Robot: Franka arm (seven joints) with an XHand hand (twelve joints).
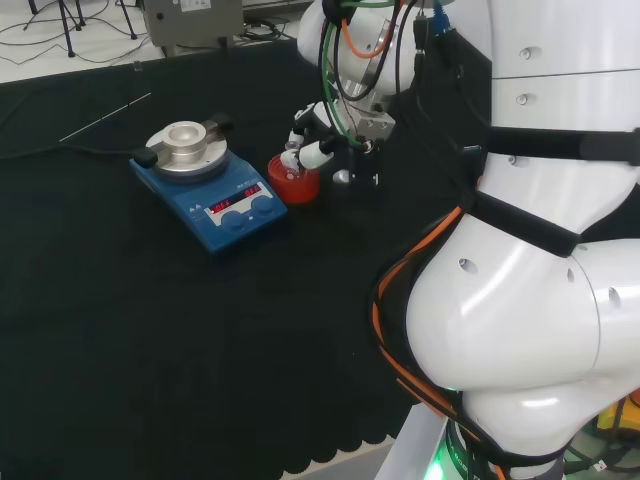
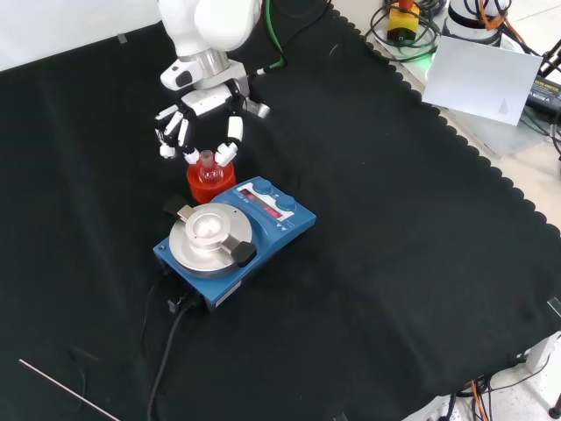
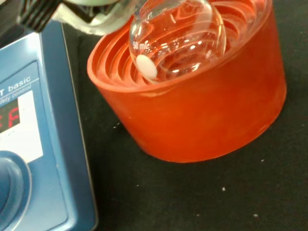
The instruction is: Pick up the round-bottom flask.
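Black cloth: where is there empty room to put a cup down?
In the front view, the black cloth is bare right of the blue hot plate, out to its scalloped edge. It is crowded where the red stand, flask and hand meet.

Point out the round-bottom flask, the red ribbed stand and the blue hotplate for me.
round-bottom flask (image 3: 175, 36): wrist view, on its clear glass bulb.
red ribbed stand (image 3: 211, 115): wrist view, on its outer wall.
blue hotplate (image 2: 289, 224): front view, on its blue casing beside the knobs.
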